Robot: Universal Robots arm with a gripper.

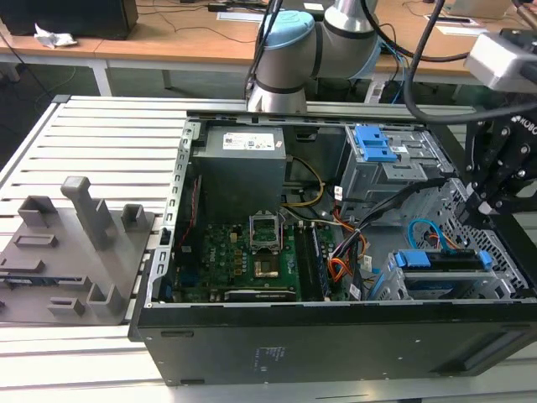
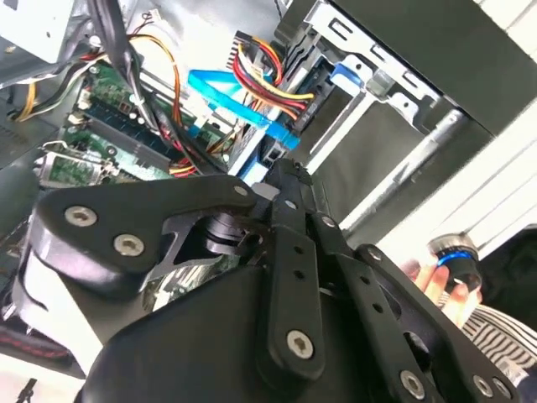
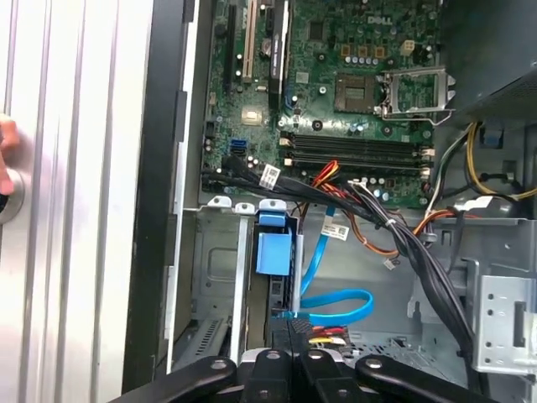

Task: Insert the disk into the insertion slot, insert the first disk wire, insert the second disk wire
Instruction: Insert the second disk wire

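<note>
Computer case (image 1: 336,336): black sheet-metal tower lying on its side, open on top, on a ribbed aluminium table (image 1: 101,143).
Motherboard (image 3: 352,75): green board with long black memory slots and a square silver socket frame.
Disk (image 1: 445,262): seated in the low cage at the exterior view's right end of the case; its bright blue plastic bracket shows along the top edge, and as a blue tab (image 3: 273,252) in the first wrist view.
Insertion slot (image 1: 419,285): low grey perforated-metal cage holding the disk, beside the taller grey cage with the blue latch (image 1: 373,144).
First disk wire (image 2: 264,80): thin red, orange, yellow and black strands, bunched, running to the rear of the disk.
Second disk wire (image 3: 340,304): flat, glossy light blue cable looping next to the disk; its end sits at the disk's rear near the fingertips.
Gripper (image 3: 289,323): matte black bolted linkage; the fingers (image 3: 304,344) lie close together at the disk's rear connectors, and whether they clamp a plug I cannot tell.
Person's hand (image 2: 432,281): fingers near a blue-ringed knob outside the case.
</note>
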